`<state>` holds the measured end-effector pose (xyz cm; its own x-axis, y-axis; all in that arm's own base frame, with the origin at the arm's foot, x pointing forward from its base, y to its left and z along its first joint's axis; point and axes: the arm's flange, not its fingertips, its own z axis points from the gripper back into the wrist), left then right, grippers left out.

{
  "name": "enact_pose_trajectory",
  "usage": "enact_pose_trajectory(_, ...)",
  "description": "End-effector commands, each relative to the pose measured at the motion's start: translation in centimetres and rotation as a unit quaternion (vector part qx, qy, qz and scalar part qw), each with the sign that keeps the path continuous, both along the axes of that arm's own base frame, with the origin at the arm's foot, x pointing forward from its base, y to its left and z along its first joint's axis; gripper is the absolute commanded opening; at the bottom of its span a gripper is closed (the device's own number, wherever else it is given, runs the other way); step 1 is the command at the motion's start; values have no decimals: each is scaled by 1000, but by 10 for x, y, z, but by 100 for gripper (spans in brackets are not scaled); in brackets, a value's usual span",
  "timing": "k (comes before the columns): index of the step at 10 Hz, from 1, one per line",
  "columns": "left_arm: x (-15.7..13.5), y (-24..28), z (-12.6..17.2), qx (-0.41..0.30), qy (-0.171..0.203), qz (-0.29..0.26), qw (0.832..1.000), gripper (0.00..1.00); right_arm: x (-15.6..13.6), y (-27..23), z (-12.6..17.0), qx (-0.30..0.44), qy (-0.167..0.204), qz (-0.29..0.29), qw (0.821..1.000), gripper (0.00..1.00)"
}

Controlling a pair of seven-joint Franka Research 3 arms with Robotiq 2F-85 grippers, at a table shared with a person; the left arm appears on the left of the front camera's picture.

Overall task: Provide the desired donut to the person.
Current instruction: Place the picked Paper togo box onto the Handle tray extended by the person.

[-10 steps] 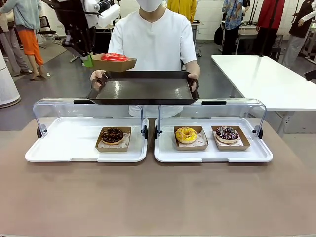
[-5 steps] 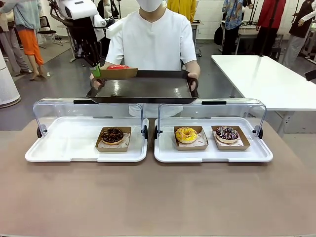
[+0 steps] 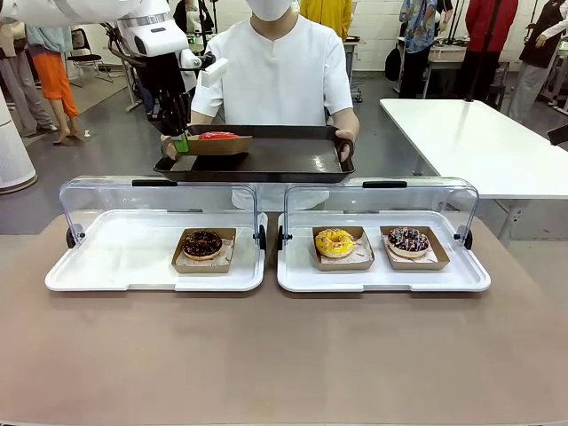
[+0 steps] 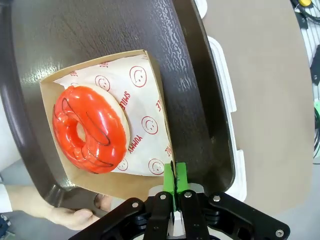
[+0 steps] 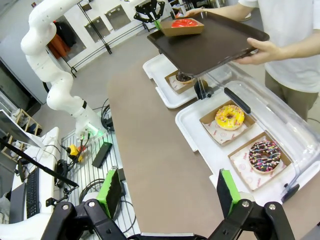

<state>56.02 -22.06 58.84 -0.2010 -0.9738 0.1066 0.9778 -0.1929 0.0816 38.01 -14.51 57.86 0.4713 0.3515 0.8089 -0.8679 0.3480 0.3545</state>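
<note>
The left gripper (image 4: 175, 174) is clamped on the rim of the cardboard boat (image 3: 218, 147) carrying the red donut (image 4: 90, 129). The boat lies in a corner of the dark tray (image 3: 266, 161), close against the raised edge beside the person's hand (image 4: 70, 215). The rest of the tray floor is bare, and the right gripper (image 5: 169, 191) hangs with jaws wide apart above the table's (image 5: 150, 165) near side.

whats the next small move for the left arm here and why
Probably open the left end effector and let go. Its pads are pinched shut on the edge of the carton with the red donut, and the carton looks set down on the dark tray the person holds with both hands, so releasing seems to be what remains.
</note>
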Motion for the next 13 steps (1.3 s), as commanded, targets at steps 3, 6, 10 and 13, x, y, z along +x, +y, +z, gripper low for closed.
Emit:
enact_pose_trajectory(3, 8, -3, -2, -2, -2, 14, 1000, 1, -1, 0, 0, 2, 1, 1, 1000, 100)
enact_pose_trajectory(6, 11, -3, -4, 1, 2, 7, 1000, 59, -1, 0, 0, 2, 1, 1, 1000, 100)
enact_pose_trajectory(10, 8, -1, -3, 0, 5, 2, 1000, 100, -1, 0, 0, 2, 1, 1, 1000, 100)
enact_pose_trajectory(13, 8, -1, -2, 3, 8, -3, 1000, 100, -1, 0, 0, 2, 1, 1, 1000, 100)
